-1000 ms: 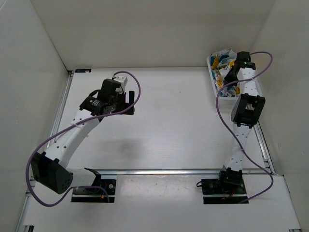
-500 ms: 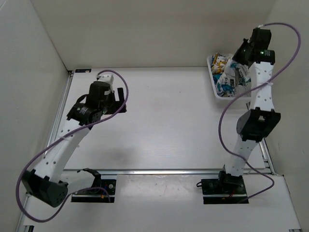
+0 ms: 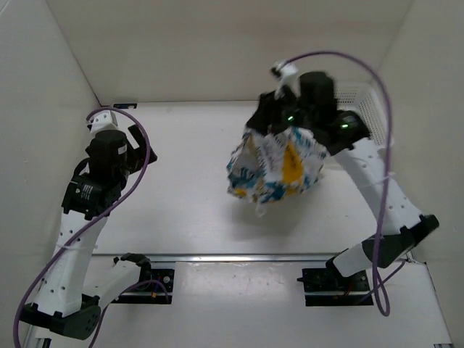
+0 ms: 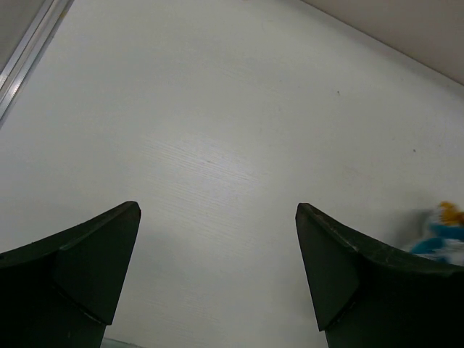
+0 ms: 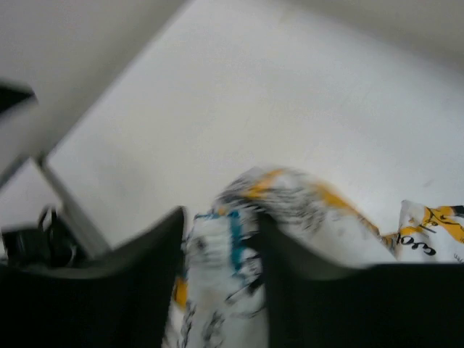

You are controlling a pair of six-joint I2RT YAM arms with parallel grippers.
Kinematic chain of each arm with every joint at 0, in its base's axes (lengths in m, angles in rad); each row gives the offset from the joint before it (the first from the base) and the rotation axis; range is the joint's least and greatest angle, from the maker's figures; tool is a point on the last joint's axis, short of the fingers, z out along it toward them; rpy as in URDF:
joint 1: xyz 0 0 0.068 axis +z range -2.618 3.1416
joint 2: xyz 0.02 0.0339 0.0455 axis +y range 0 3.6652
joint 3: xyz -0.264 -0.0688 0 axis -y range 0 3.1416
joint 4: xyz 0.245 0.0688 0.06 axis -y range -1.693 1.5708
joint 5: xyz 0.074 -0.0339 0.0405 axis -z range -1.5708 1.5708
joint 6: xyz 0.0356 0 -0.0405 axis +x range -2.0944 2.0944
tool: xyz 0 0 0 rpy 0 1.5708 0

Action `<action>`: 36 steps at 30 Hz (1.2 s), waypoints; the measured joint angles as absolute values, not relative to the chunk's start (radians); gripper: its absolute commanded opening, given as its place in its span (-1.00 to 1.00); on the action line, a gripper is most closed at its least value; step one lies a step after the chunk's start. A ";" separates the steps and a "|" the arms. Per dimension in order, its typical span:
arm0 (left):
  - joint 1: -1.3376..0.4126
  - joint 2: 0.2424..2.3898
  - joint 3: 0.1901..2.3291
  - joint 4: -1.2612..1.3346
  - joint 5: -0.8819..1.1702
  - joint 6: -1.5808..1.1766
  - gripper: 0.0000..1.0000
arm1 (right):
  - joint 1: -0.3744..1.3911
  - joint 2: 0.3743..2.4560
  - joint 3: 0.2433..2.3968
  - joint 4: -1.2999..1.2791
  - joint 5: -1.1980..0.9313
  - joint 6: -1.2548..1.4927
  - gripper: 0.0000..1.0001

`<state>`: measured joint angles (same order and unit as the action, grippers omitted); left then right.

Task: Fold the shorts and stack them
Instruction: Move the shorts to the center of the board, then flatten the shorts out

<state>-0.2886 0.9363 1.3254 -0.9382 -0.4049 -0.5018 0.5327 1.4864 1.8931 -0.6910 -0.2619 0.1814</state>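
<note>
From the top camera I saw the right gripper (image 3: 274, 134) up over the middle-right of the worktop (image 3: 196, 203). Its fingers were part open, letting go of the shorts (image 3: 279, 170), which hung below it as a bunched bundle, clear of the surface with a soft shadow under them. The white mesh basket (image 3: 360, 98) stood at the far right corner behind that arm, apart from the shorts. The left arm stood over at the left edge near the side wall, and the left gripper (image 3: 138, 141) held nothing, well apart from the shorts. On the left wrist camera both dark fingers (image 4: 80, 268) stood wide apart over bare worktop with nothing between them. A small scrap of the blue-and-orange print showed at the right edge, just past the right-hand finger. The right wrist camera was blurred, but I could make out the two fingers (image 5: 123, 283) part open and a fold of the printed fabric loose between them, with more of the cloth spilling off to the right above the pale worktop.
</note>
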 measured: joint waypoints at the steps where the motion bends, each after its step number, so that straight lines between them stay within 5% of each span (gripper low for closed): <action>1: -0.285 0.946 1.331 -0.943 -0.404 -0.502 1.00 | 0.588 1.487 1.806 -0.682 -0.254 0.181 0.76; 5: -0.278 1.004 1.334 -0.960 -0.371 -0.495 1.00 | 0.720 1.579 1.522 -0.697 -0.182 0.217 0.70; 6: -0.278 1.020 1.333 -0.965 -0.353 -0.489 0.95 | 0.725 1.583 1.452 -0.715 -0.162 0.235 0.55; 8: -0.278 1.042 1.318 -0.964 -0.317 -0.478 0.70 | 0.698 1.558 1.363 -0.747 -0.130 0.266 -0.25; 10: -0.281 1.057 1.286 -0.960 -0.271 -0.463 0.38 | 0.637 1.484 1.304 -0.757 -0.103 0.310 -0.63; 12: -0.292 1.071 1.248 -0.954 -0.220 -0.453 0.32 | 0.583 1.385 1.265 -0.752 -0.080 0.336 -0.64; 13: -0.302 1.079 1.221 -0.944 -0.190 -0.450 0.37 | 0.567 1.331 1.252 -0.751 -0.076 0.350 -0.51; 14: -0.313 1.086 1.187 -0.928 -0.152 -0.452 0.49 | 0.564 1.284 1.237 -0.740 -0.076 0.366 0.05; 18: -0.346 1.144 1.021 -0.844 -0.017 -0.496 0.82 | 0.658 1.206 1.156 -0.699 -0.084 0.437 0.66; 22: -0.374 1.275 0.902 -0.772 0.065 -0.538 0.87 | 0.827 1.288 1.081 -0.677 -0.082 0.508 0.95; 28: -0.390 1.481 0.889 -0.654 0.115 -0.549 0.85 | 0.995 1.445 1.065 -0.635 -0.061 0.571 0.93; 30: -0.391 1.544 0.889 -0.620 0.124 -0.551 0.74 | 1.015 1.480 1.065 -0.613 -0.051 0.579 0.80; 33: -0.391 1.612 0.907 -0.597 0.139 -0.556 0.36 | 1.023 1.522 1.064 -0.576 -0.028 0.592 0.31; 34: -0.392 1.621 0.915 -0.588 0.141 -0.559 -0.13 | 1.023 1.538 1.064 -0.564 -0.021 0.592 -0.22; 36: -0.398 1.647 0.931 -0.567 0.147 -0.563 -0.78 | 1.023 1.571 1.064 -0.545 0.000 0.595 -0.74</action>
<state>-0.3977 1.6470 0.9306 -0.5667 0.1471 -0.5632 1.0225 1.5715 1.0637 -0.5449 0.0002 0.5945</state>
